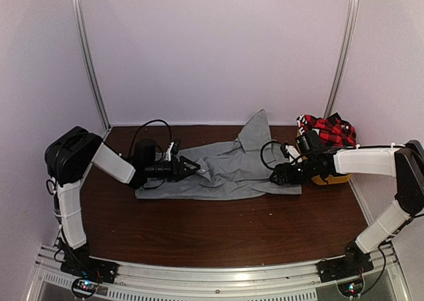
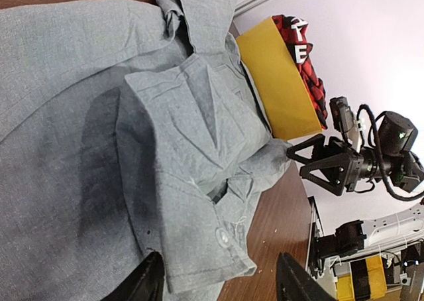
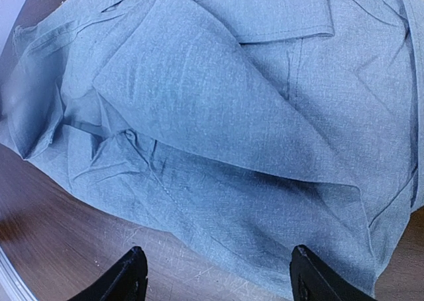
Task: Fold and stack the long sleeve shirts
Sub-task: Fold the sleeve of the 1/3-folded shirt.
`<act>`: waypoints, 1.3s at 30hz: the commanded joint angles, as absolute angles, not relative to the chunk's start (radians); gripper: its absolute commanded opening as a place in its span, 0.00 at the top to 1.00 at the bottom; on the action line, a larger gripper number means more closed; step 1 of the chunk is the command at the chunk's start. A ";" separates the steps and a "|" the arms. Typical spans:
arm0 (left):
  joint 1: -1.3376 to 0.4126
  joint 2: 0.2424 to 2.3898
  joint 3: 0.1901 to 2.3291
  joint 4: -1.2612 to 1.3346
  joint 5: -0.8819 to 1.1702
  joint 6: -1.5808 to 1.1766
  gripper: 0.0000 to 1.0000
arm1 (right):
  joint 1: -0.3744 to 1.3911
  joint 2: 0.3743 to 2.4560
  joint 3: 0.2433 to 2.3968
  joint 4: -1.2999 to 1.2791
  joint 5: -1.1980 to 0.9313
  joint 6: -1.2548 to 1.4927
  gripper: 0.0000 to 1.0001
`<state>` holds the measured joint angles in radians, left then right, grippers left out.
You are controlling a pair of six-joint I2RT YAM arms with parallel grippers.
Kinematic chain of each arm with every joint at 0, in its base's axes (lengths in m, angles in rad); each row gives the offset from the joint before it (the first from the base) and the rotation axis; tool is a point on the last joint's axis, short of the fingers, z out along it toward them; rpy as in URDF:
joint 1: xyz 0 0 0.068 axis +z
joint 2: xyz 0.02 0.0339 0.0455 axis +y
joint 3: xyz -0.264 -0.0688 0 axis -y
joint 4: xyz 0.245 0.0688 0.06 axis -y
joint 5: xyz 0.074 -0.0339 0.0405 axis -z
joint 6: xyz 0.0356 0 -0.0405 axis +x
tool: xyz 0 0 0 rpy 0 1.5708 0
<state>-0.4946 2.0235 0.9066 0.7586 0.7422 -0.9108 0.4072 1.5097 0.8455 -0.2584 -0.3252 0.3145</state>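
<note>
A light-grey long sleeve shirt (image 1: 228, 172) lies spread and rumpled across the middle of the table, one sleeve pointing back. My left gripper (image 1: 196, 168) is low over its left part, open. In the left wrist view a buttoned cuff (image 2: 232, 238) lies loose on the cloth between the spread fingers of that gripper (image 2: 222, 284), and neither finger touches it. My right gripper (image 1: 273, 177) stands open at the shirt's right edge. In its wrist view the grey cloth (image 3: 232, 115) fills the frame above the open gripper (image 3: 222, 278). A red-and-black plaid shirt (image 1: 329, 130) is bunched at the back right.
A yellow tub (image 1: 331, 179) sits behind my right wrist with the plaid shirt on top of it. It also shows in the left wrist view as the tub (image 2: 278, 82), near the right gripper (image 2: 296, 162). Brown tabletop (image 1: 218, 228) extends in front of the shirt. White walls enclose the table.
</note>
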 commanded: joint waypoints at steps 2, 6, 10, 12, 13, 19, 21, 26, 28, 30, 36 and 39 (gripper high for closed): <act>-0.500 2.057 0.927 0.829 0.726 -0.971 0.42 | 0.403 1.523 0.837 -0.233 -0.335 0.316 0.25; -0.506 2.086 0.952 0.806 0.713 -0.979 0.47 | 0.403 1.526 0.838 -0.230 -0.333 0.316 0.25; -0.508 2.115 0.980 0.830 0.720 -1.001 0.60 | 0.403 1.521 0.836 -0.233 -0.330 0.316 0.26; -0.508 2.125 0.996 0.840 0.723 -1.007 0.68 | 0.403 1.510 0.833 -0.233 -0.322 0.315 0.26; -0.508 2.128 1.003 0.848 0.729 -1.009 0.73 | 0.403 1.502 0.832 -0.234 -0.316 0.314 0.26; -0.500 2.098 0.996 0.904 0.791 -1.046 1.00 | 0.403 1.448 0.823 -0.261 -0.235 0.305 0.26; -0.493 2.057 0.976 0.914 0.816 -1.064 1.00 | 0.403 1.439 0.817 -0.276 -0.175 0.307 0.25; -0.488 1.924 0.965 0.821 0.862 -1.055 1.00 | 0.403 1.437 0.792 -0.273 -0.120 0.317 0.25; -0.488 1.862 0.976 0.771 0.859 -1.037 1.00 | 0.403 1.451 0.785 -0.269 -0.109 0.324 0.26; -0.489 1.823 1.004 0.705 0.849 -1.007 1.00 | 0.403 1.463 0.778 -0.263 -0.103 0.330 0.26; -0.488 1.793 1.138 0.538 0.838 -0.899 1.00 | 0.403 1.465 0.772 -0.249 -0.073 0.345 0.25; -0.486 1.801 1.219 0.469 0.841 -0.848 1.00 | 0.401 1.451 0.780 -0.265 -0.042 0.342 0.24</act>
<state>-0.4961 1.8011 1.1313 0.5808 0.8307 -0.9474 0.4072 1.4628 0.7761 -0.2611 -0.1074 0.3294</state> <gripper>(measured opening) 0.014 0.752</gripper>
